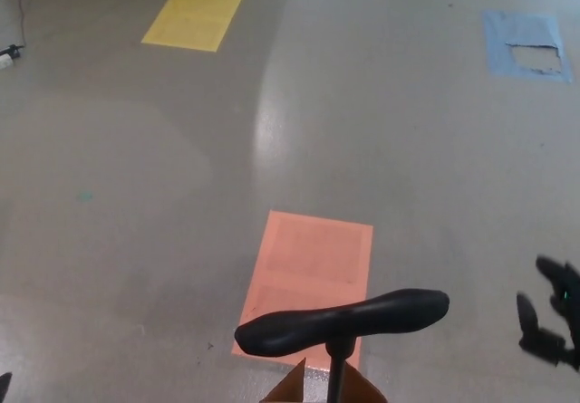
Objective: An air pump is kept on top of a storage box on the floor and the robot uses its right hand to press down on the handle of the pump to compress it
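The air pump's black T-shaped handle (pixel 344 319) stands near the bottom middle of the head view, raised on its thin black shaft (pixel 336 376). Brown flaps of the storage box (pixel 299 387) show just under it at the bottom edge. My right hand (pixel 551 314) hovers at the right edge, right of the handle and apart from it, with its fingers spread and nothing held. A dark sliver at the bottom left corner is a fingertip of my left hand.
An orange sheet (pixel 313 272) lies on the grey floor just beyond the pump. A yellow sheet (pixel 193 17) sits at the far left, a torn blue sheet (pixel 527 44) at the far right. A cable (pixel 11 23) runs along the upper left edge.
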Available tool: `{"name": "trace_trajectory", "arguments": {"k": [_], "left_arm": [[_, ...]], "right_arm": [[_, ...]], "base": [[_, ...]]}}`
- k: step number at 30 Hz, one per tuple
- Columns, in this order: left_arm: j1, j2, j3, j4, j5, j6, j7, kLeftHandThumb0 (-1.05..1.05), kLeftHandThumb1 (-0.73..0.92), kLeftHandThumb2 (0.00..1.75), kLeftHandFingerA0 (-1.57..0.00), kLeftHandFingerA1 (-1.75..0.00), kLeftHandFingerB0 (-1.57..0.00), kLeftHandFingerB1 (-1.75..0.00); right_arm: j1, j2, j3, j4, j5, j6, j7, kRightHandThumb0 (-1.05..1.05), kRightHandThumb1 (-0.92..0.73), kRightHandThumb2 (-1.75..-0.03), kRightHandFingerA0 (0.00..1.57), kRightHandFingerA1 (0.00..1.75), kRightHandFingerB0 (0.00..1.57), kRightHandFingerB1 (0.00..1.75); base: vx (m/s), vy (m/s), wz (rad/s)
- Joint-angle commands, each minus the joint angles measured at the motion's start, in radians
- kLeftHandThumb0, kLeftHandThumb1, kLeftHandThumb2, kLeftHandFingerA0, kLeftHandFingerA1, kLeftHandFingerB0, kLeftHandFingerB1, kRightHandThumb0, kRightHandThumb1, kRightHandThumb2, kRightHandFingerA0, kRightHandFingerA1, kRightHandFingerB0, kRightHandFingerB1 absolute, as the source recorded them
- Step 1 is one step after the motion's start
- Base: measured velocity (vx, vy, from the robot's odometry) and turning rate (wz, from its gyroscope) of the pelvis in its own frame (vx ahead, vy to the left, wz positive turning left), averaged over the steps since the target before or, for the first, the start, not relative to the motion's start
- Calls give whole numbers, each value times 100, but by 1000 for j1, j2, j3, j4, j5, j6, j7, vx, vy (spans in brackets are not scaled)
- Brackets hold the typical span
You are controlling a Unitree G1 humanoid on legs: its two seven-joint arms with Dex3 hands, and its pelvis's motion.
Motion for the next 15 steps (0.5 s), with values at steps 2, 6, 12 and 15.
{"name": "trace_trajectory", "arguments": {"k": [2,6,12,15], "left_arm": [[-26,-55,-60,-114,40,-109,-20,-83,71,106,0,-19,0,-16],[-41,-80,-86,-140,61,-106,-11,-80,70,106,0,-22,0,-18],[-38,-92,-93,-155,65,-116,-2,-73,85,67,-1,-23,-1,-17],[-43,-91,-91,-154,64,-109,2,-75,85,67,-1,-23,-1,-18]], "right_arm": [[249,5,-215,-829,222,-154,-51,-72,-92,-71,11,25,9,22],[278,-28,-269,-1059,235,-131,-38,-76,-80,-78,10,29,9,25],[232,-91,-323,-1333,355,-27,22,-68,-73,-107,3,35,2,31],[189,-188,-361,-1459,405,122,90,-74,-92,-69,11,24,10,22]], "base": [[0,0,0],[0,0,0],[0,0,0],[0,0,0]]}}
